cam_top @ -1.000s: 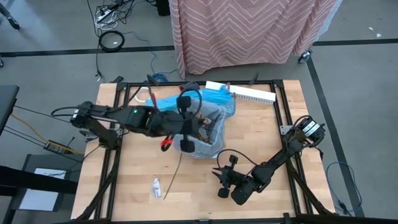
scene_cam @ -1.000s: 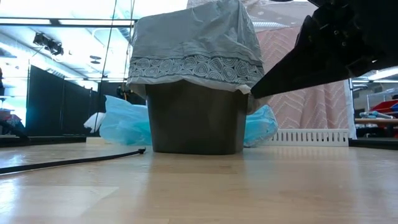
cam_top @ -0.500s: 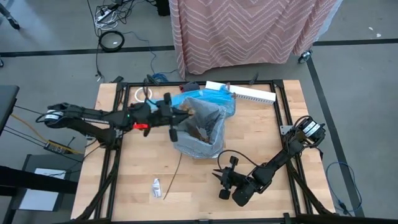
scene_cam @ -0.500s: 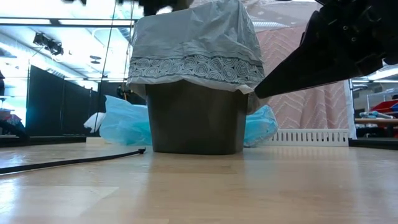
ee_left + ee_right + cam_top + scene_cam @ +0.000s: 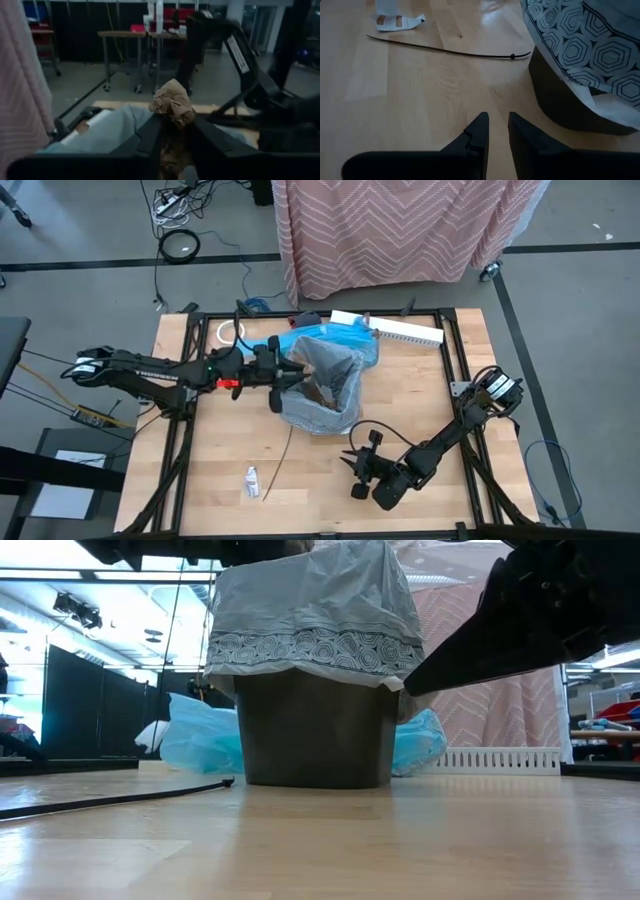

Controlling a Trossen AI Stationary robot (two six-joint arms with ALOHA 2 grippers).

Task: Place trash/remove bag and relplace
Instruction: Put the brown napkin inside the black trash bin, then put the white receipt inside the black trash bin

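The dark bin [image 5: 312, 730] stands mid-table, lined with the grey bag [image 5: 322, 412], whose rim is folded over the bin's edge [image 5: 315, 650]. Brown trash [image 5: 322, 385] lies inside it. My left gripper [image 5: 293, 374] reaches level to the bin's left rim, opening around a brown paper wad [image 5: 172, 102]. More trash lies on the table near the front: a thin stick [image 5: 277, 466] and a small white tube [image 5: 252, 478]. My right gripper [image 5: 354, 466] waits low beside the bin's near side, its fingers [image 5: 479, 131] shut to a narrow slit with nothing between. My left gripper has the paper wad between its two fingers [image 5: 151, 137], which have its lower part [image 5: 175, 127]. The fingers come level from the table's left. The wad is lifted clear, and its crumpled top stands up above the fingertips, over the bag's left rim.
A bright blue plastic bag [image 5: 345, 340] lies behind the bin, with a white slotted strip [image 5: 400, 330] at the far edge and a white tape roll [image 5: 232, 332] at the far left. Black frame rails [image 5: 182, 430] run along both table sides. Bare wood [image 5: 320, 500] lies in front.
My left arm has unfolded and sunk. Its gripper went from the bin's near-left side toward the far edge, to the bin's left rim, and tipped from pointing down to level; for the last half second it has moved only slowly. The bin and bag have not shifted.
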